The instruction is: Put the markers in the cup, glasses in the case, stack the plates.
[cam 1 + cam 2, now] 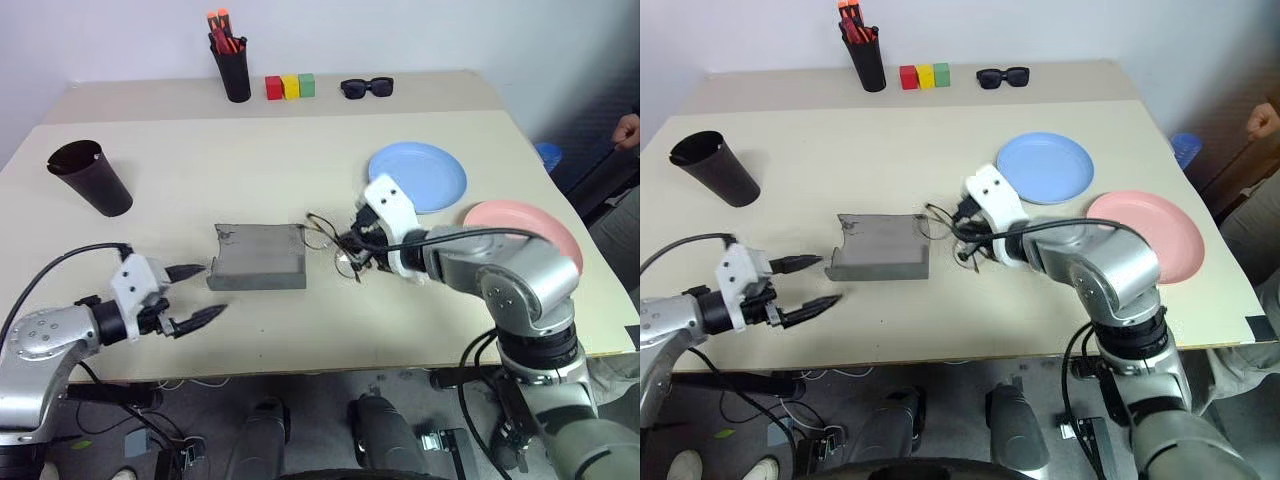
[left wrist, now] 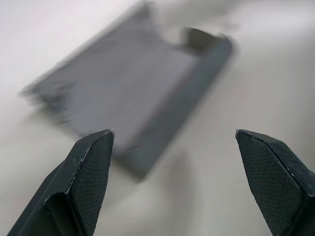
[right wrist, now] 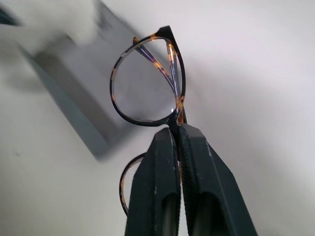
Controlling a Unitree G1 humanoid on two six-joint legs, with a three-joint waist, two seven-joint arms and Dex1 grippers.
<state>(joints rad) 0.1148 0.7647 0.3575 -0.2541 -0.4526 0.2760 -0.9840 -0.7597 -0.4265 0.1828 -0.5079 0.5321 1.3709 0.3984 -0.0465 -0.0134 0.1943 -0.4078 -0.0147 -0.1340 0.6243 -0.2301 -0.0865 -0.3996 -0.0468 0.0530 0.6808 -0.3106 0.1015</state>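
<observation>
My right gripper [image 3: 175, 127] is shut on the bridge of the thin round-lensed glasses [image 3: 147, 83] and holds them just off the table, right of the case. The grey case [image 1: 258, 257] lies on the table's middle, open. To the case's left, near the front edge, my left gripper [image 1: 212, 289] stands open and empty, its fingers [image 2: 93, 162] pointing at the case. The tall black cup [image 1: 90, 178] stands at the far left. The light blue plate [image 1: 418, 176] and the pink plate [image 1: 530, 230] lie side by side at the right. The markers stand in the black pen pot at the back.
At the back stand a black pen pot [image 1: 233, 65] with red-orange markers, three coloured blocks [image 1: 290, 86] and black sunglasses [image 1: 367, 87]. A person's hand [image 1: 628, 128] shows at the right edge beyond the table. The pink plate lies close to the table's right edge.
</observation>
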